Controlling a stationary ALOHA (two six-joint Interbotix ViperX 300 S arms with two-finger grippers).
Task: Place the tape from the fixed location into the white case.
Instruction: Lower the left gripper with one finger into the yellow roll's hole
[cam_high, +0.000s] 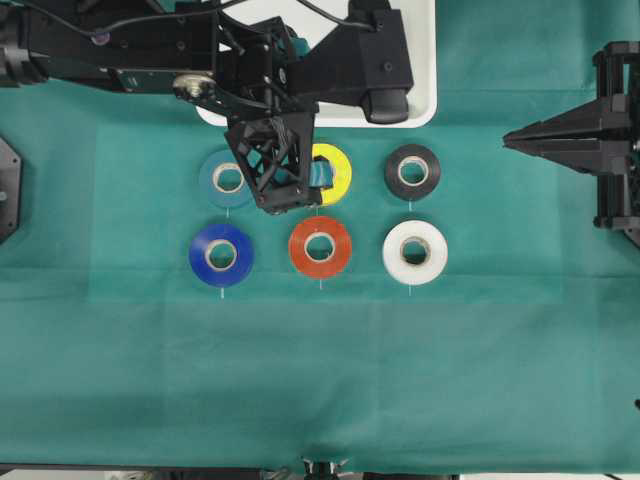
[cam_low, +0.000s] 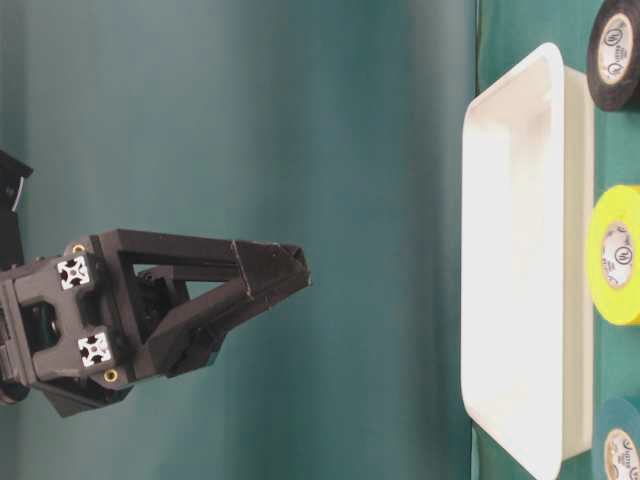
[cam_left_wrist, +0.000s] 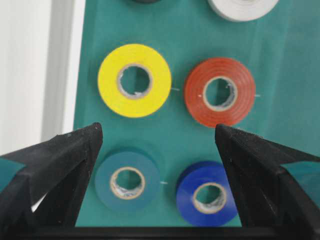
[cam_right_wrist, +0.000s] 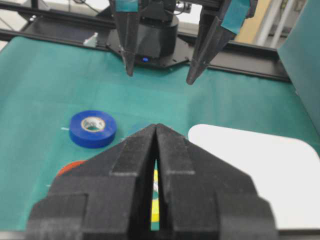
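Big green table (cam_high: 320, 380), six rolls laid flat in two rows of three near its far edge, and the white case (cam_low: 520, 250) sits right at that far edge, just behind the middle of the back row, empty as far as the table-level view shows. The left arm (cam_high: 150, 55) stretches in from the left edge across the case's front rim, and its claw (cam_high: 278, 165) hangs over the back row with jaws spread wide, nothing between them. In the wrist view the two fingers (cam_left_wrist: 55, 165) frame the rolls with plenty of room. The right claw (cam_high: 560, 138) waits at the right edge, jaws pressed together, well away from the action. Now the target: the tape (cam_high: 334, 172), bright yellow, lies flat in the middle of the back row, between the teal roll (cam_high: 225, 178) and the black roll (cam_high: 412, 172), with the orange-red roll (cam_high: 320, 246) just in front. From above, the left claw partly covers its left side; through the wrist camera the tape sits ahead of the open jaws and nearer the left finger. So the left arm is clearly the nearer one, and it likely needs a short shift over the tape before dropping.
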